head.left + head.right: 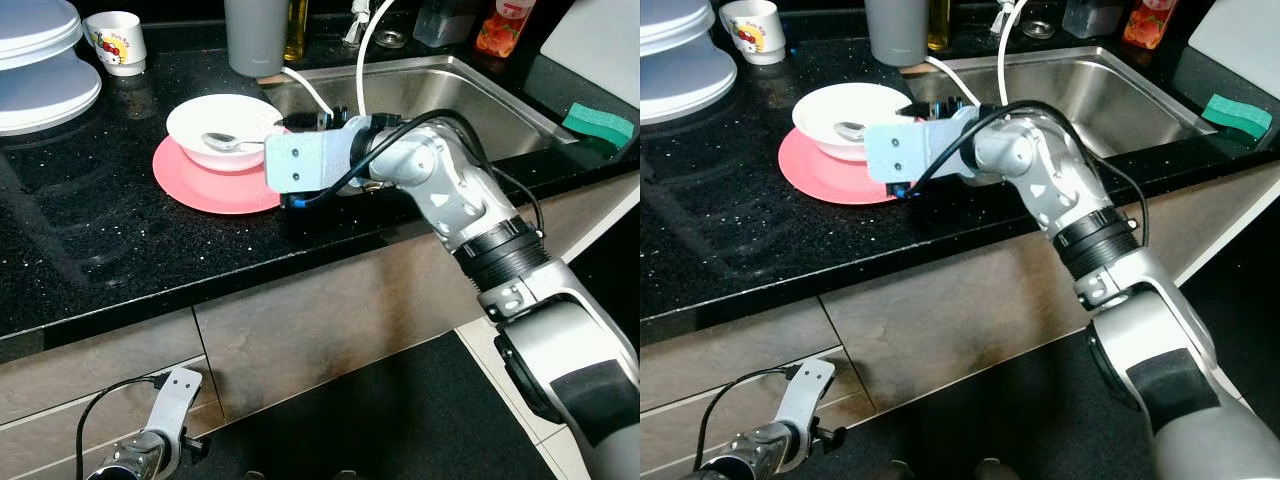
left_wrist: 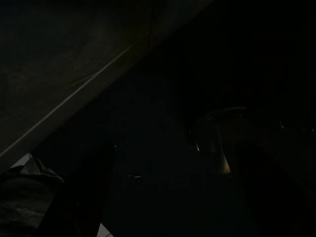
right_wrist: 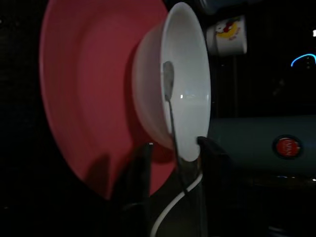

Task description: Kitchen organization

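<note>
A white bowl (image 1: 222,128) with a metal spoon (image 1: 228,142) in it sits on a pink plate (image 1: 205,185) on the black counter, just left of the sink. My right arm reaches across the sink corner, and its grey wrist plate (image 1: 305,160) covers the bowl's near right edge. In the right wrist view my right gripper (image 3: 175,148) has its open fingers at the bowl's edge, with the spoon handle (image 3: 173,123) between them. My left arm (image 1: 165,420) hangs idle low in front of the drawers; its gripper (image 2: 170,148) shows two dark fingers set wide apart.
The steel sink (image 1: 470,105) lies right of the plate, with white hoses (image 1: 365,60) running into it. A grey tumbler (image 1: 255,35) and a printed cup (image 1: 117,42) stand behind the bowl. Stacked white plates (image 1: 40,70) are far left; a green sponge (image 1: 598,124) is far right.
</note>
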You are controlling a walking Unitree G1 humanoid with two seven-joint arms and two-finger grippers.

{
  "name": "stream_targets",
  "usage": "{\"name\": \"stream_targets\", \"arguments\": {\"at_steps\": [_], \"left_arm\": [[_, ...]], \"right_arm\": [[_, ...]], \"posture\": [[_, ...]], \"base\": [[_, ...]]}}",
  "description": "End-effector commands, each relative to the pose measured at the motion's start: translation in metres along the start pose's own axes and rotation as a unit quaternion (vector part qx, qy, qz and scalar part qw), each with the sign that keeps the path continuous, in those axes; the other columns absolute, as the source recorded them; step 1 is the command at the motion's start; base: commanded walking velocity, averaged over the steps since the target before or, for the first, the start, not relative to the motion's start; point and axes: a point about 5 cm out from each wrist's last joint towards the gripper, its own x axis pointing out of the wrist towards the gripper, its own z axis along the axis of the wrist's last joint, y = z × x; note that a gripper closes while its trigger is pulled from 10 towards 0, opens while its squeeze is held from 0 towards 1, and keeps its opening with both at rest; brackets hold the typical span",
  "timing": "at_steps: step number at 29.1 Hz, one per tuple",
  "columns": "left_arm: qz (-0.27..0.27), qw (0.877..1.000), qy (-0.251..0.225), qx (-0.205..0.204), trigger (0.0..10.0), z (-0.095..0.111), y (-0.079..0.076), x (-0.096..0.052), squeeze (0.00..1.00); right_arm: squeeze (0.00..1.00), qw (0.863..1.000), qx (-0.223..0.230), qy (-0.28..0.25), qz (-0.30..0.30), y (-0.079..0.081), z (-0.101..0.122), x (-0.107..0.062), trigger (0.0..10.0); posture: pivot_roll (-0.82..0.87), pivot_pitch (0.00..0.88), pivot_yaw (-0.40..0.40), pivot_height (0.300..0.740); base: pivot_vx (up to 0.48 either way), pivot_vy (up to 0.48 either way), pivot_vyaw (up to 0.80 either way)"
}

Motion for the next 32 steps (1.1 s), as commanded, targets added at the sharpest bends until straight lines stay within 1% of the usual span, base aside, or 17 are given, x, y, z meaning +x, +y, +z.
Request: {"name": "stream_targets", "arguments": {"at_steps": [1,11,14,15,17,18,20,26,31,32], "left_arm": [[-0.006,1.000,0.011,-0.004,10.0,-0.008,-0.005,0.001,0.00],[-0.006,1.000,0.011,-0.005,10.0,-0.008,-0.005,0.001,0.00],[-0.006,1.000,0.010,-0.006,10.0,-0.007,-0.005,0.001,0.00],[-0.006,1.000,0.010,-0.006,10.0,-0.007,-0.005,0.001,0.00],[-0.006,1.000,0.009,-0.006,10.0,-0.007,-0.005,0.001,0.00],[-0.006,1.000,0.009,-0.006,10.0,-0.007,-0.005,0.001,0.00],[-0.006,1.000,0.009,-0.006,10.0,-0.007,-0.006,0.001,0.00],[-0.006,1.000,0.009,-0.006,10.0,-0.006,-0.006,0.001,0.00],[-0.006,1.000,0.008,-0.006,10.0,-0.006,-0.006,0.002,0.00],[-0.006,1.000,0.008,-0.007,10.0,-0.006,-0.006,0.002,0.00]], "right_arm": [[0.00,1.000,-0.011,0.002,0.001,-0.002,0.001,0.000,0.0],[0.00,1.000,-0.017,0.001,-0.001,-0.004,0.001,0.000,0.0],[0.00,1.000,-0.019,-0.004,-0.007,-0.006,0.003,0.000,0.0],[0.00,1.000,-0.015,-0.009,-0.009,-0.007,0.004,0.000,0.0],[0.00,0.999,0.010,-0.030,-0.020,-0.010,0.008,0.001,0.0],[1.00,0.999,0.022,-0.033,-0.017,-0.009,0.008,0.001,10.0],[1.00,0.999,0.026,-0.034,-0.017,-0.009,0.008,0.002,10.0],[1.00,1.000,0.019,-0.011,-0.020,-0.006,0.000,0.007,10.0],[1.00,1.000,0.002,0.010,-0.016,-0.003,-0.005,0.009,10.0],[0.24,1.000,-0.006,0.020,-0.012,-0.002,-0.008,0.010,10.0]], "posture": [[-0.01,0.147,-0.084,0.740],[-0.01,0.159,-0.089,0.740],[-0.01,0.163,-0.090,0.740],[-0.01,0.163,-0.090,0.740],[-0.01,0.163,-0.091,0.740],[-0.01,0.163,-0.091,0.740],[-0.01,0.164,-0.090,0.740],[-0.01,0.165,-0.093,0.740],[-0.01,0.166,-0.094,0.740],[-0.01,0.168,-0.096,0.740]], "base": [[0.000,0.000,0.00],[0.000,0.000,0.00],[0.000,0.000,0.00],[0.000,0.000,0.00],[0.000,0.000,0.00],[0.000,0.000,0.00],[0.000,0.000,0.00],[0.000,0.000,0.00],[0.000,0.000,0.00],[0.000,0.000,0.00]]}}
